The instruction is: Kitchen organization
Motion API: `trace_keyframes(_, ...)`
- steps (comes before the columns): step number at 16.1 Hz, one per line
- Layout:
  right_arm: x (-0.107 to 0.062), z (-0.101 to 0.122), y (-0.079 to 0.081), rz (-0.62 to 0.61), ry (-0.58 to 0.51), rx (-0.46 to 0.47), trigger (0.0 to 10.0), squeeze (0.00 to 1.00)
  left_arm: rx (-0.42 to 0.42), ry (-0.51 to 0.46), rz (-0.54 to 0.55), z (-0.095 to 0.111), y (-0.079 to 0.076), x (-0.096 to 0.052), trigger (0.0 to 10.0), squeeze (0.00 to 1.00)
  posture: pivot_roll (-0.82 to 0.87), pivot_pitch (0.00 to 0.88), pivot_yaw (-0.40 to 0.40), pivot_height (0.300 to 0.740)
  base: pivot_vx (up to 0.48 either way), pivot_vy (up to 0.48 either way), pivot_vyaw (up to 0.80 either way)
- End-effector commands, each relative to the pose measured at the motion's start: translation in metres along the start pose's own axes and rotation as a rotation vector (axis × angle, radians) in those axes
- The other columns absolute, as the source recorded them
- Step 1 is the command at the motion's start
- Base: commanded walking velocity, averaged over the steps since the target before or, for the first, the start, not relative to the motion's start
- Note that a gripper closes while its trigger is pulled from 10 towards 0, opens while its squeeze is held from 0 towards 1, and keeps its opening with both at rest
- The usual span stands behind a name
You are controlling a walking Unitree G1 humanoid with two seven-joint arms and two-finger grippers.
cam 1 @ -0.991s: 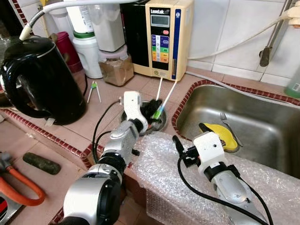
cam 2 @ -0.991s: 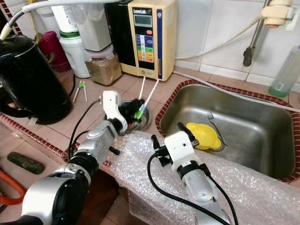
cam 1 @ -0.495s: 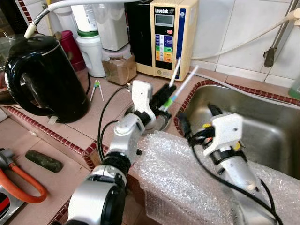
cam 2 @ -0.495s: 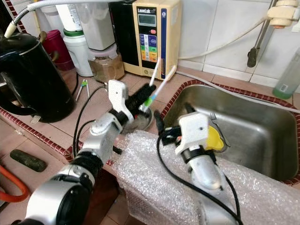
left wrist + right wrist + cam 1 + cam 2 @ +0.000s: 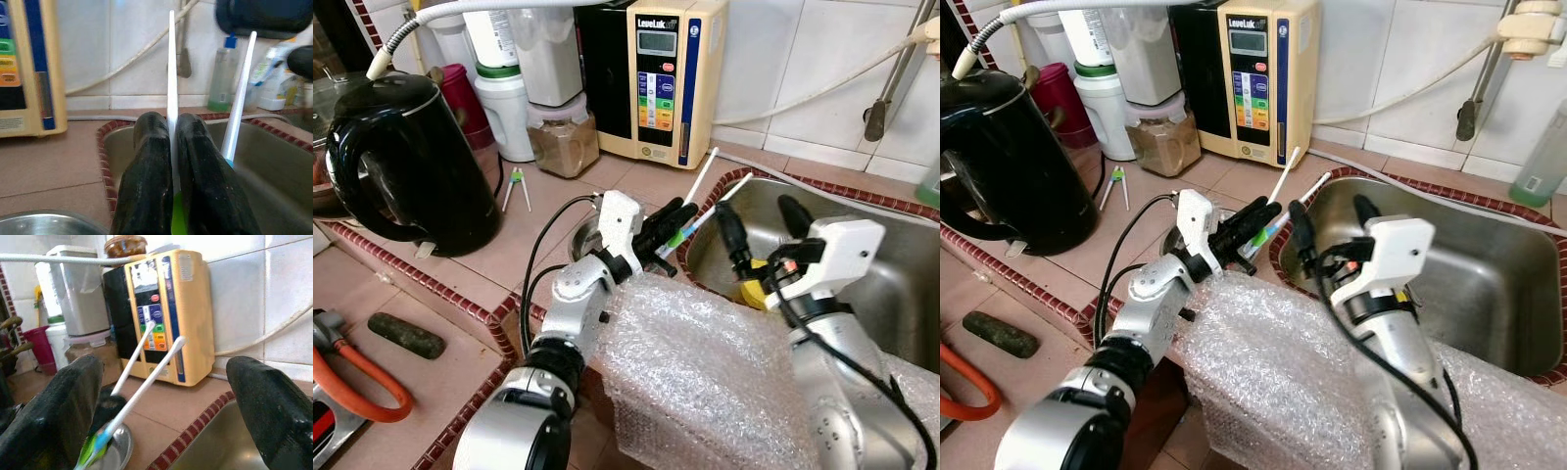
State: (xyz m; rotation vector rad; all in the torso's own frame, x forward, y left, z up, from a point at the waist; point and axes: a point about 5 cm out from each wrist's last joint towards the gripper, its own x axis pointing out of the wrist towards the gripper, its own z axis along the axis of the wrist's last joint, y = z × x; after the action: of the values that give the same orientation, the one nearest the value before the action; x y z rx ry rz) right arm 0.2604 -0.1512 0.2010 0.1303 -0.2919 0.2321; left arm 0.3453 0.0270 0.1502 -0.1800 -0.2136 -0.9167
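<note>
My left gripper (image 5: pixel 677 215) is shut on a white training chopstick with a green part (image 5: pixel 171 73), held above the counter at the sink's left rim. The pair's other white chopstick, with a blue part (image 5: pixel 239 93), lies against the outer side of one finger. Both sticks (image 5: pixel 710 176) slant up toward the wall. Beneath the left gripper a small steel bowl (image 5: pixel 585 235) sits on the tiles. My right gripper (image 5: pixel 761 223) is open, fingers wide apart, just right of the chopsticks over the sink's (image 5: pixel 891 284) left end. In the right wrist view the chopsticks (image 5: pixel 146 367) lie between its fingers (image 5: pixel 49 416).
A black kettle (image 5: pixel 401 157) stands at the left, with a beige water machine (image 5: pixel 671 78), a jar of brown powder (image 5: pixel 558 137) and white containers along the wall. Bubble wrap (image 5: pixel 695 362) covers the counter's front edge. A yellow object (image 5: pixel 754 292) lies in the sink.
My left gripper has lifted the two chopsticks out of the steel bowl and carried them right toward the sink. My right gripper has risen from the bubble wrap to the sink's left end.
</note>
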Motion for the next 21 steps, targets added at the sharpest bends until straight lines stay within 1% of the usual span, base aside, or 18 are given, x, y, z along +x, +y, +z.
trace_keyframes(1,0.008,0.0,-0.003,-0.002,-0.001,0.022,10.0,0.0,-0.042,-0.016,-0.06,-0.005,-0.019,0.007,0.0,0.0,-0.12,0.0,0.082,0.74,0.0,0.0,0.0)
trace_keyframes(2,0.013,-0.002,-0.005,-0.007,0.001,0.025,10.0,0.0,-0.047,-0.02,-0.064,-0.004,-0.02,0.007,0.0,0.0,-0.11,0.0,0.082,0.74,0.0,0.0,0.0)
trace_keyframes(3,0.02,-0.001,-0.004,-0.006,-0.012,0.037,0.0,0.0,-0.041,-0.024,-0.079,-0.004,-0.022,0.008,0.0,0.0,-0.11,0.0,0.081,0.74,0.0,0.0,0.0)
trace_keyframes(7,0.044,-0.004,0.005,0.03,-0.02,0.099,0.0,0.0,-0.046,-0.029,-0.099,-0.002,-0.026,0.007,0.0,0.0,-0.1,0.0,0.077,0.74,0.0,0.0,0.0)
trace_keyframes(8,0.047,-0.005,0.009,0.043,-0.02,0.142,0.0,0.0,-0.047,-0.029,-0.094,-0.002,-0.026,0.007,0.0,0.0,-0.1,0.0,0.077,0.74,0.0,0.0,0.0)
trace_keyframes(9,0.049,-0.005,0.011,0.05,-0.02,0.15,0.0,0.0,-0.047,-0.028,-0.093,-0.002,-0.026,0.007,0.0,0.0,-0.1,0.0,0.078,0.74,0.0,0.0,0.0)
trace_keyframes(10,0.05,-0.006,0.016,0.07,-0.018,0.179,0.0,0.0,-0.045,-0.027,-0.09,-0.002,-0.025,0.006,0.0,0.0,-0.09,0.0,0.077,0.74,0.0,0.0,0.0)
trace_keyframes(11,0.048,-0.007,0.021,0.09,-0.015,0.241,0.0,0.0,-0.045,-0.026,-0.084,-0.002,-0.025,0.006,0.0,0.0,-0.09,0.0,0.079,0.74,0.0,0.0,0.0)
trace_keyframes(12,0.046,-0.009,0.022,0.086,-0.007,0.277,0.0,0.0,-0.044,-0.025,-0.082,-0.001,-0.024,0.006,0.0,0.0,-0.1,0.0,0.08,0.74,0.0,0.0,0.0)
trace_keyframes(14,0.041,-0.015,0.022,0.081,0.015,0.293,0.0,0.0,-0.043,-0.024,-0.084,0.0,-0.024,0.007,0.0,0.0,-0.1,0.0,0.085,0.74,0.0,0.0,0.0)
trace_keyframes(15,0.038,-0.02,0.021,0.064,0.037,0.326,0.0,0.0,-0.044,-0.025,-0.085,0.001,-0.023,0.007,0.0,0.0,-0.1,0.0,0.086,0.74,0.0,0.0,0.0)
trace_keyframes(17,0.036,-0.024,0.019,0.052,0.049,0.315,0.0,0.0,-0.04,-0.022,-0.088,0.001,-0.023,0.008,0.0,0.0,-0.1,0.0,0.088,0.74,0.0,0.0,0.0)
trace_keyframes(21,0.037,-0.021,0.013,0.028,0.041,0.292,0.0,0.0,-0.037,-0.017,-0.089,0.001,-0.023,0.008,0.0,0.0,-0.1,0.0,0.088,0.74,0.0,0.0,0.0)
